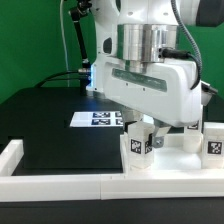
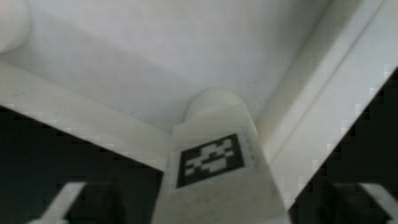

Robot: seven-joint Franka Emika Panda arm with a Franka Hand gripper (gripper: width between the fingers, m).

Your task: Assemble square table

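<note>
Black tabletop, green backdrop, white border strip (image 1: 60, 185) in front. My gripper (image 1: 141, 127) straddles an upright leg (image 1: 137, 146) standing on the square tabletop (image 1: 185, 160), fingers (image 2: 64, 200) wide either side; contact unclear. I judge I'm not yet grasping this leg. Next: close squarely before turning it.

Both pictures are small and soft. In the exterior view, even overhead light makes the white arm housing (image 1: 150, 85) bright against the black counter (image 1: 50, 125), with a blue glow at eleven o'clock. The wrist view is dimmer and blurred; only the leg's tag (image 2: 212, 160) stays legible.
</note>
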